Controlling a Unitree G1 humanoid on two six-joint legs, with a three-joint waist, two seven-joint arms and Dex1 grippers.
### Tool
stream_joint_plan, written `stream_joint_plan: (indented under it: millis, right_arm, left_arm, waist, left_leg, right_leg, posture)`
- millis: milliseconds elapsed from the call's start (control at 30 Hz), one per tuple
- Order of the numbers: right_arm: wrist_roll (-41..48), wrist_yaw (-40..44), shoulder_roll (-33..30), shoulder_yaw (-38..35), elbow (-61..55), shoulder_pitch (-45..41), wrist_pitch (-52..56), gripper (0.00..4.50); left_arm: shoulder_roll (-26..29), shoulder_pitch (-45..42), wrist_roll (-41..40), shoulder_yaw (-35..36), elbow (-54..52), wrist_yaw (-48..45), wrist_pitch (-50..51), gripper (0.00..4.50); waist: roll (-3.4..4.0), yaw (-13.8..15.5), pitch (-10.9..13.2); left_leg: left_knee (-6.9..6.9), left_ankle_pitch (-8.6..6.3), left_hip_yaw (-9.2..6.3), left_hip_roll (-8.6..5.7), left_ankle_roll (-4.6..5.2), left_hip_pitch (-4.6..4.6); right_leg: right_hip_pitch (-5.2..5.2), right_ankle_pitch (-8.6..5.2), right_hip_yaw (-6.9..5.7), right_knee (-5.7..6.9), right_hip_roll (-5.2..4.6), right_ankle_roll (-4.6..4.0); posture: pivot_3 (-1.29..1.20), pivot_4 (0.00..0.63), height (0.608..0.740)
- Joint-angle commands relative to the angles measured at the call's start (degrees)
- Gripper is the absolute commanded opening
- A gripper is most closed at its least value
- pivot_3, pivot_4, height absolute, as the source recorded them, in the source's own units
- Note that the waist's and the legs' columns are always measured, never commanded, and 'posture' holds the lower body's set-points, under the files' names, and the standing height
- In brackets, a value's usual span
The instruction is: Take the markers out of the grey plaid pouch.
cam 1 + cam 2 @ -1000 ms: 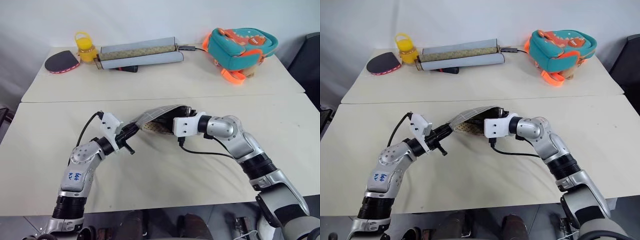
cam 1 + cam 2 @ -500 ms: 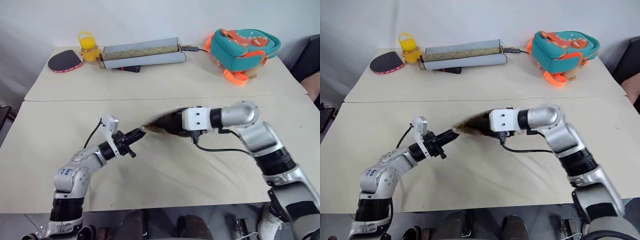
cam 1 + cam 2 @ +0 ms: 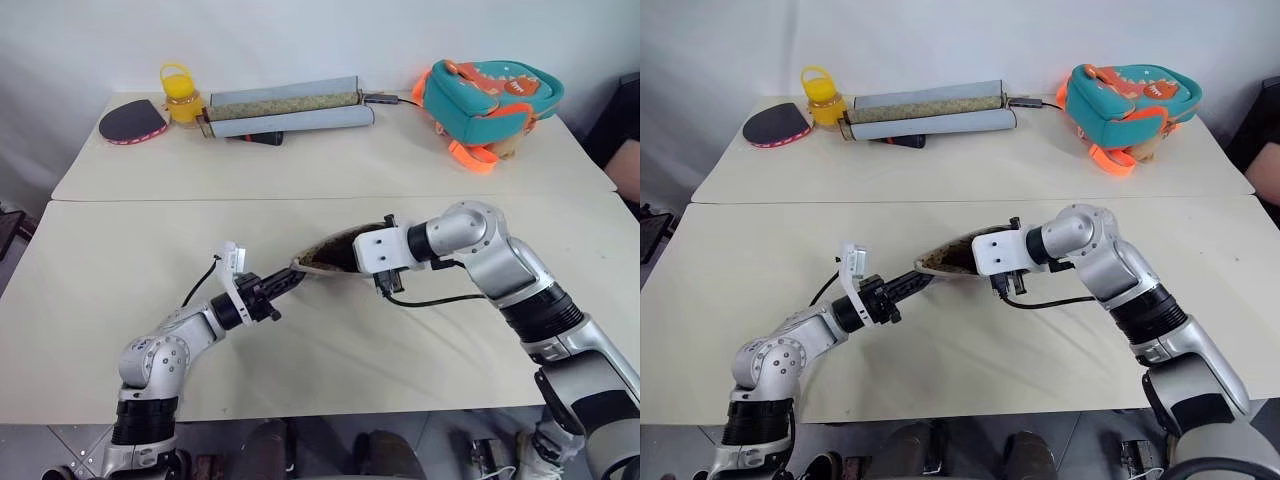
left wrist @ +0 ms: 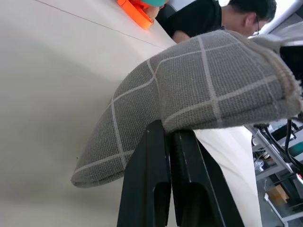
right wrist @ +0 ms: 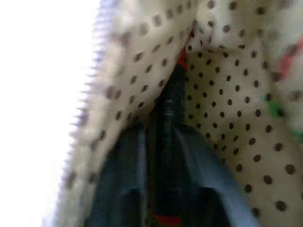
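The grey plaid pouch (image 3: 335,250) hangs between my two hands just above the near table, its mouth turned toward the right arm. My left gripper (image 3: 292,282) is shut on the pouch's left end; in the left wrist view its black fingers (image 4: 147,189) pinch the plaid fabric (image 4: 208,85). My right gripper (image 5: 163,137) is inside the pouch, amid cream lining with dark dots (image 5: 227,123). It is closing on a dark slim marker (image 5: 168,118) with a red tip and a red band. Blurred red and green patches lie on the lining beside it.
On the far table stand a teal-and-orange backpack (image 3: 490,92), two long grey rolled mats (image 3: 290,108), a yellow jar (image 3: 177,95) and a dark paddle (image 3: 128,122). A seam (image 3: 150,200) divides the two tables. A person (image 4: 222,14) is at the right.
My right gripper has gone from partly open to closing on the marker inside the pouch. The left wrist rolled and sank a little, lowering the pouch's left end.
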Motion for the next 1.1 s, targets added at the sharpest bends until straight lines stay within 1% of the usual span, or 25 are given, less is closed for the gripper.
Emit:
stream_joint_plan:
  millis: [33,200,300,400,500,600,733,900,1100]
  right_arm:
    - [-2.41,-3.64,0.95,-0.13,1.04,0.7,-3.06,0.01]
    - [-3.15,-5.86,1.98,-1.28,1.94,-0.25,-4.02,0.01]
    - [-0.05,-4.5,2.76,-3.45,1.1,-1.44,0.11,0.01]
    - [-1.4,-5.56,2.61,-3.26,1.88,-1.59,-0.5,0.59]
    - [-3.4,-6.9,2.88,-2.37,1.84,-1.24,-0.8,1.58]
    - [-4.52,-8.05,3.44,-2.03,1.9,-1.35,-1.43,1.58]
    - [-5.95,-6.45,3.28,-0.6,2.04,-0.64,-0.25,1.58]
    - [-6.7,-4.98,3.49,0.6,2.43,-0.51,0.49,1.58]
    - [-9.86,-7.67,4.44,1.56,5.56,-0.84,-0.83,1.58]
  left_arm:
    - [-0.38,0.48,-0.64,0.34,-2.36,0.07,-1.17,0.0]
    - [-0.42,0.77,-0.91,0.41,-2.72,0.04,-1.22,0.0]
    - [-0.55,0.76,-0.96,0.56,-2.71,0.29,-1.38,0.0]
    - [-0.74,0.77,-1.51,0.74,-2.56,0.49,-1.04,0.0]
    - [-1.3,0.8,-3.13,1.41,-2.24,1.1,0.29,0.0]
    - [-1.37,0.95,-3.5,1.47,-2.34,0.89,0.39,0.0]
    - [-2.2,0.98,-4.31,1.86,-1.53,1.4,0.63,0.0]
    - [-2.58,0.81,-2.9,0.48,-1.56,0.93,-0.08,0.0]
    - [-2.77,0.79,-3.23,0.45,-1.65,1.16,0.18,0.0]
  waist:
    - [0.0,-0.04,0.0]
    - [0.0,-0.05,0.0]
    - [0.0,-0.05,0.0]
    - [0.0,-0.04,0.0]
    - [0.0,0.02,0.0]
    - [0.0,-0.05,0.0]
    - [0.0,-0.06,0.0]
    - [0.0,-0.05,0.0]
    - [0.0,-0.05,0.0]
  left_leg:
    - [0.0,0.0,0.0,0.0,0.0,0.0]
    - [0.0,0.01,-0.01,0.01,-0.01,0.01]
    - [0.0,0.01,-0.02,0.01,-0.01,0.01]
    - [-0.01,0.01,-0.02,0.01,-0.01,0.01]
    - [-0.01,0.0,-0.03,0.0,-0.01,0.01]
    - [-0.01,0.01,-0.03,0.0,-0.01,0.01]
    - [-0.01,0.0,-0.03,0.0,-0.02,0.01]
    - [-0.01,0.01,-0.02,0.0,-0.02,0.01]
    - [-0.01,0.01,-0.02,0.0,-0.02,0.01]
  right_leg:
    - [0.0,0.0,0.0,0.0,0.01,0.0]
    - [0.01,0.0,0.01,0.0,0.02,0.0]
    - [0.01,0.0,0.01,0.0,0.03,0.0]
    - [0.01,0.0,0.01,0.0,0.03,0.0]
    - [0.02,0.0,0.01,-0.01,0.01,0.0]
    - [0.02,0.0,0.01,-0.01,0.01,0.0]
    - [0.02,0.0,0.01,-0.01,0.02,0.0]
    - [0.02,0.0,0.01,-0.02,0.02,0.0]
    - [0.02,0.0,0.02,-0.02,0.02,0.0]
  posture:
    - [0.0,0.15,0.74]
    - [0.0,0.15,0.74]
    - [0.0,0.15,0.74]
    - [0.0,0.15,0.74]
    - [0.0,0.15,0.74]
    - [0.0,0.15,0.74]
    - [0.0,0.15,0.74]
    - [0.0,0.15,0.74]
    - [0.0,0.15,0.74]
